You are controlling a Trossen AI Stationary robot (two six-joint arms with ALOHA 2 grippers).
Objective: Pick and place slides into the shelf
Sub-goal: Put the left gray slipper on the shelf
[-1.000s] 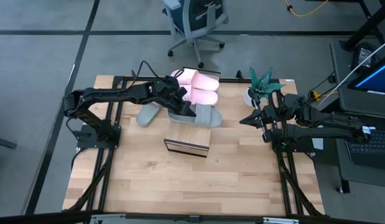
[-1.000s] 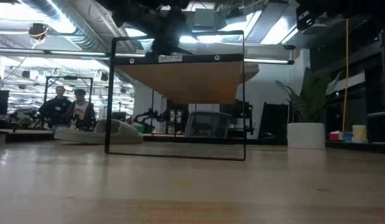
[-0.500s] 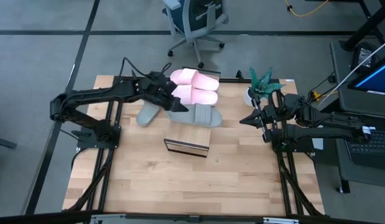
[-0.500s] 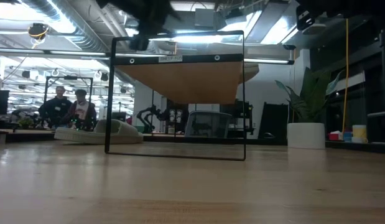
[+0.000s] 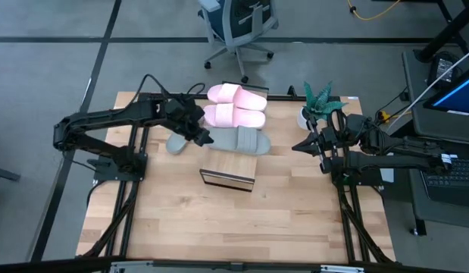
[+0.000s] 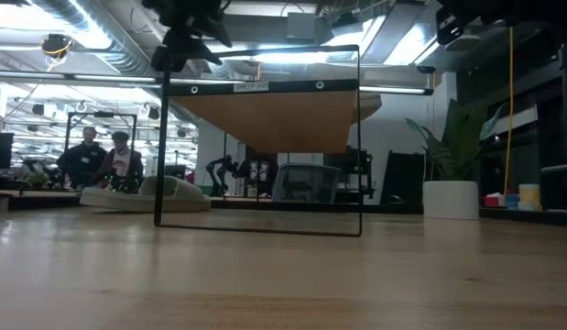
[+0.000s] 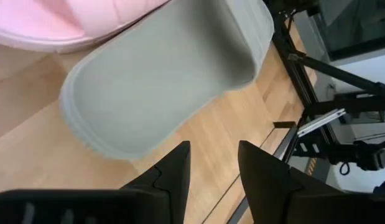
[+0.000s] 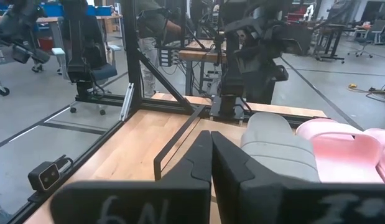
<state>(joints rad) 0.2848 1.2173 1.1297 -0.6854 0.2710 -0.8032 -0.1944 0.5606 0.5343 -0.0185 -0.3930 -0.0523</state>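
Your grey-green slide [image 5: 242,140] now lies on the shelf [image 5: 228,180] beside the two pink slides [image 5: 236,106]; the last grey-green one [image 5: 179,141] sits on the worktop [image 5: 219,227]. The left gripper [image 5: 201,135], fingers apart and empty, has pulled back from the placed slide, so that placement looks finished. The right gripper [image 5: 297,146] waits closed. The shelf's label is unreadable.

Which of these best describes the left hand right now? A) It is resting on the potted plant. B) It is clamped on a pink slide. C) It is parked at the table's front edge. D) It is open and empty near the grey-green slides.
D: the left hand hovers with its fingers apart and nothing between them, beside a grey-green slide on the shelf.
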